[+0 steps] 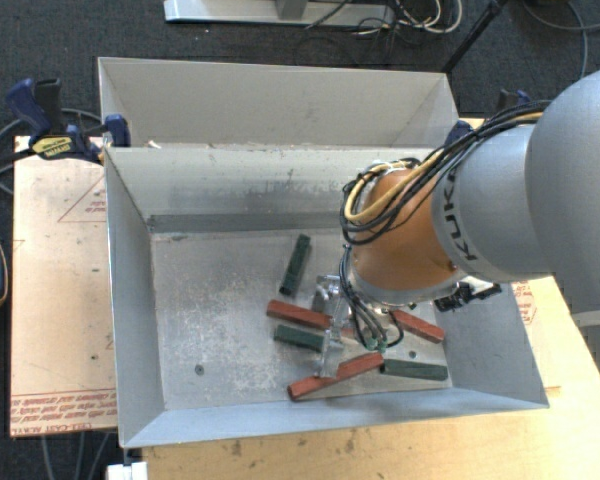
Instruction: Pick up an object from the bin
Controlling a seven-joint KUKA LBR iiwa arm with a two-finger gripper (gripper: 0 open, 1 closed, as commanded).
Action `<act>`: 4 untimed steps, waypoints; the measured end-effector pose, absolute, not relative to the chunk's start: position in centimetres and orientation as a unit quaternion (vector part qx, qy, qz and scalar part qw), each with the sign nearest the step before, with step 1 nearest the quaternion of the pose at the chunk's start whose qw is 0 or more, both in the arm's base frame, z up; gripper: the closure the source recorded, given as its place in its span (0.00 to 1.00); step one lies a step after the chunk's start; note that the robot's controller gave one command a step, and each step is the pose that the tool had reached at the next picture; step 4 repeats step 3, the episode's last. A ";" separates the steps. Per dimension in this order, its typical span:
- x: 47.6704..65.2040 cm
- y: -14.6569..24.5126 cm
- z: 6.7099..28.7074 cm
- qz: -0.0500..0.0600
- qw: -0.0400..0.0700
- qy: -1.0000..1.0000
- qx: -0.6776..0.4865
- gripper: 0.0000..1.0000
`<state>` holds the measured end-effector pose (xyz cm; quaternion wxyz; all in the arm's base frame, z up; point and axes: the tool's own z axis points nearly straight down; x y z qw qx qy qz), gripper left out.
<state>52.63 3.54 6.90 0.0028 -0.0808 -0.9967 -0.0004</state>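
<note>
Camera view, from above: my claw (330, 336) sat low in the right half of the bin (205, 308), close to the floor and nearer the front wall than the back. I could not tell whether it was open or shut, nor whether it had hold of anything; nothing showed clearly in its grasp.

Nearest things, working outward:
- short red bar (298, 314), right end meeting the claw on its left side.
- dark green bar (298, 337), just in front of that one, also running up to the claw.
- long red bar (335, 376), slanting along the front wall, directly in front of the claw.
- second green bar (416, 370) and second red bar (420, 326), toward the front right corner, partly behind my wrist.
- lone green bar (297, 265), apart from the rest, toward the back wall.

My judgement was that the likeliest pick was the short red bar or the dark green bar beside it. They lay nearly parallel and close together. To do it well I would need to close across one bar's narrow width, near its middle, and clear of its neighbour. A grip at the end would risk the bar pivoting or slipping on the lift.
</note>
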 end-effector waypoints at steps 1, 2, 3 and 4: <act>52.8 3.6 7.0 -0.001 -0.001 -0.997 -0.081 1.00; 51.6 5.9 7.0 0.000 -0.001 -0.999 -0.032 1.00; 54.8 6.0 21.5 -0.001 -0.006 -1.000 -0.005 1.00; 54.8 6.0 21.5 -0.001 -0.006 -1.000 -0.005 1.00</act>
